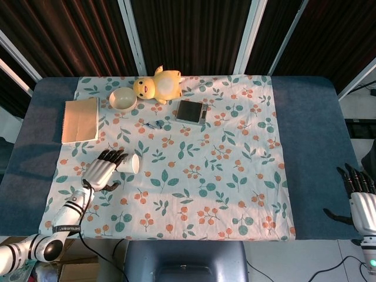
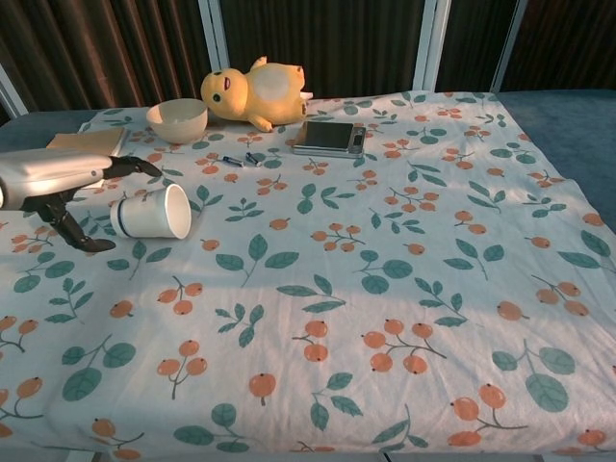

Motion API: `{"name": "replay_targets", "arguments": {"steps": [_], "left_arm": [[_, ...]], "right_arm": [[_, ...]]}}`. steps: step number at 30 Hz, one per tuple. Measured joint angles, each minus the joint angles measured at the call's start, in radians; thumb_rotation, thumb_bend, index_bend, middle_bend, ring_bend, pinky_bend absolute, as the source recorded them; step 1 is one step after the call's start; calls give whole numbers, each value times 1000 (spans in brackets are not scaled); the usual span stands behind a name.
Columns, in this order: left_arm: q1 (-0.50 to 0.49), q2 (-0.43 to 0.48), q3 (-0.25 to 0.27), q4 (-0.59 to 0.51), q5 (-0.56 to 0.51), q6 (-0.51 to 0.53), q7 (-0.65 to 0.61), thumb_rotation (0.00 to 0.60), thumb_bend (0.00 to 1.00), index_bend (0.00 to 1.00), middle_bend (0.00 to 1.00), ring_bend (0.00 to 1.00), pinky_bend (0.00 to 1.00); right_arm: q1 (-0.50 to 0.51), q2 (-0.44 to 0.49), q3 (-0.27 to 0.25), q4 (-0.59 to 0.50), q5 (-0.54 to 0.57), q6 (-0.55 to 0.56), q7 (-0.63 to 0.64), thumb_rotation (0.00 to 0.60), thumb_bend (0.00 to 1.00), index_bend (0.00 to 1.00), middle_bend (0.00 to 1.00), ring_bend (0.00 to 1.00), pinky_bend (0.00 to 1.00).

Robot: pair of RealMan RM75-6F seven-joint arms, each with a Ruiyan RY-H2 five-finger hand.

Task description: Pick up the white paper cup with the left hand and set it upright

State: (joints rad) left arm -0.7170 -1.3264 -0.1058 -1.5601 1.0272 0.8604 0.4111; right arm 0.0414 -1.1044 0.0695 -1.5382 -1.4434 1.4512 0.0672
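Lying on its side on the floral tablecloth (image 2: 385, 241), the white paper cup (image 2: 152, 213) has its open mouth turned toward the table's middle and its base toward the left hand (image 2: 60, 185). That hand hovers just beside the cup with its fingers (image 1: 113, 155) spread wide — some reach over the cup's top, the thumb drops to the cloth beside the base, and nothing is gripped. From the head view the cup (image 1: 128, 164) sits at the left part of the cloth, near the front-left area.

Farther back lie a tan notebook (image 1: 80, 119), a cream bowl (image 2: 177, 120) and a yellow plush duck (image 2: 253, 91) on its side. A small digital scale (image 2: 329, 138) rests beside the duck, and a tiny blue item (image 1: 155, 124) — too small to identify — lies between scale and bowl. The right hand (image 1: 359, 197) hangs off the table's far right edge, fingers apart, holding nothing.
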Motion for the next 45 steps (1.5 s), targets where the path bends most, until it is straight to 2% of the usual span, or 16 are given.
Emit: {"name": "replay_targets", "arguments": {"steps": [4,8,16,25,29,32,37,41,45], "left_arm": [[-68,-2,-10,-65,-156,26,194,600,260,0,0,0,0],[-141,-51,-19,-68,-284,45,296,600,260,0,0,0,0],[-225,-122,-11,3,-467,56,403,600,260,0,0,0,0],[-268,-129,14,24,-573,73,458,600,284,0,22,0,14],[-275,-136,20,30,-586,69,447,600,308,19,126,0,26],[-270,-148,16,41,-570,73,418,600,331,123,227,6,56],[-250,-179,1,77,-517,78,331,600,391,261,351,85,92],[-236,-195,-8,97,-481,81,286,600,469,321,408,135,109],[-223,-192,-20,96,-469,79,246,600,485,329,414,143,112]], "right_arm": [[-1,1,0,3,0,0,6,600,170,0,0,0,0],[-2,2,0,9,3,-2,16,600,170,0,0,0,0],[1,5,1,21,4,-8,32,600,171,0,0,0,0],[6,5,0,23,1,-17,34,600,172,0,0,0,0],[7,7,1,21,4,-18,33,600,171,0,0,0,0],[6,7,1,21,6,-18,33,600,171,0,0,0,0],[9,8,1,23,8,-27,35,600,171,0,0,0,0],[10,10,1,24,11,-31,37,600,171,0,0,0,0],[11,11,2,23,13,-31,39,600,172,0,0,0,0]]}}
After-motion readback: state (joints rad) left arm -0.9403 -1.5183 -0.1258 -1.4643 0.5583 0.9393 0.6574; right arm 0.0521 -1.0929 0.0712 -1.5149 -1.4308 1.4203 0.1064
